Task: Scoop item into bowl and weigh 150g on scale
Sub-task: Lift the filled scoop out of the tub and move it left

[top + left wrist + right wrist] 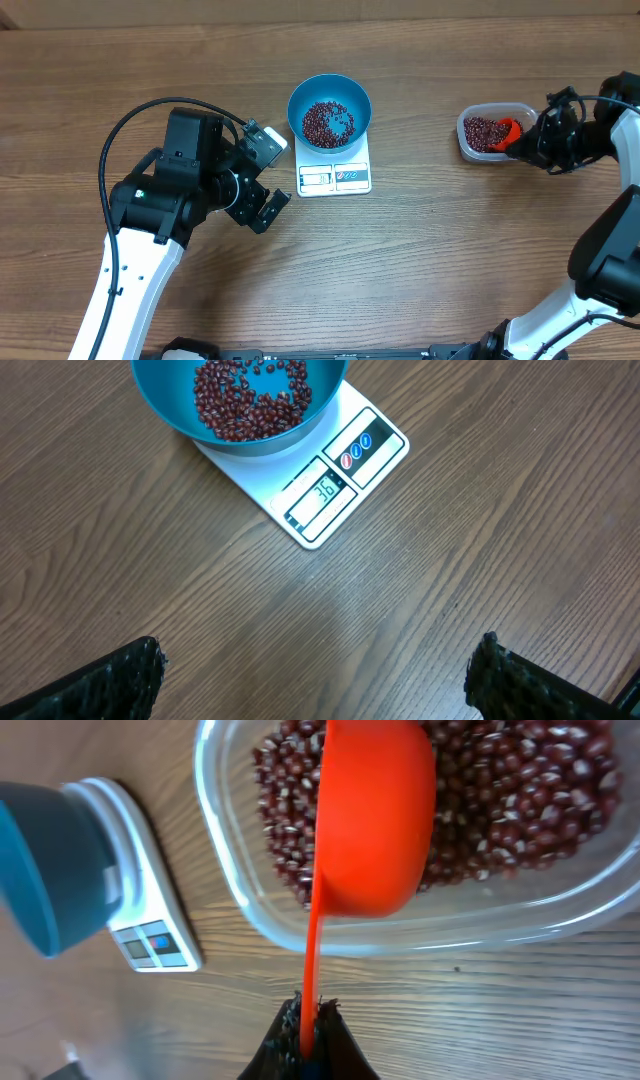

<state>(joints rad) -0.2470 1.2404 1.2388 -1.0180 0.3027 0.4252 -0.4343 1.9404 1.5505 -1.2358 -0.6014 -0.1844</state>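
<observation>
Beans (328,122) in bowl (299,104) on scale (335,179)

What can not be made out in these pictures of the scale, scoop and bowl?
Overhead: digits on the small white rectangular scale are too small to read.
Right wrist: the red plastic scoop shows its underside, hiding whether it holds dark red-brown beans.
Left wrist: the round blue bowl is cut by the top edge.

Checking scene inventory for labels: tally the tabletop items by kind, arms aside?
blue bowl: 1
white scale: 1
clear tub: 1
red scoop: 1
beans: too many to count, in bowl and tub
Total: 4 items, beans aside
</observation>
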